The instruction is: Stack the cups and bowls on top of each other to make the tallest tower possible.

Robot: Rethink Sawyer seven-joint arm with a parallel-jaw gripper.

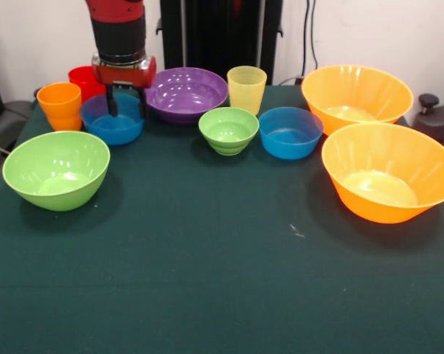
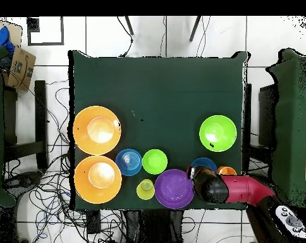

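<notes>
My gripper (image 1: 126,110) hangs open over the far side of a small blue bowl (image 1: 113,124), one finger down inside the rim, the other outside it, and holding nothing. In the overhead view the gripper (image 2: 197,173) covers part of that bowl (image 2: 207,164). Beside it stand the orange cup (image 1: 60,105) and, behind, the red cup (image 1: 82,77). The purple bowl (image 1: 186,92), yellow cup (image 1: 246,88), small green bowl (image 1: 229,130) and second blue bowl (image 1: 290,133) stand in a row. Two very large orange bowls (image 1: 356,96) (image 1: 390,171) and the large green bowl (image 1: 56,169) stand apart. Nothing is piled.
The dark green table cloth (image 1: 207,280) runs to the near edge. Cables and chairs (image 2: 23,145) surround the table in the overhead view. The arm (image 2: 244,190) reaches in from the bottom right there.
</notes>
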